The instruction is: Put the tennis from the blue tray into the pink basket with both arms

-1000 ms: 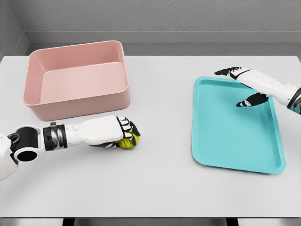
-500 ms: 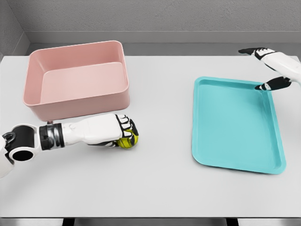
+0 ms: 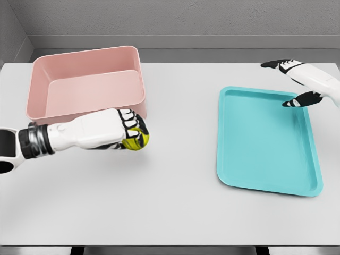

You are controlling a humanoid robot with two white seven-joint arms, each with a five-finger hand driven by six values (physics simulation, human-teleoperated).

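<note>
white table point(image 3: 175, 207), left hand point(image 3: 114, 129) fingers curled around tennis ball point(image 3: 136, 139), right hand point(image 3: 297, 79) fingers spread, empty

Left arm: comes in from the left edge and reaches across to the right, lying almost flat.
Left hand point(image 3: 125, 134): curled tight into a fist, knuckles facing right, with a ball point(image 3: 135, 139) gripped inside.
Right arm: comes in from the right edge, up high.
Right hand point(image 3: 295, 79): loose and holding nothing, fingers point(image 3: 276, 64) stretched left, thumb pointing down-left.
</note>
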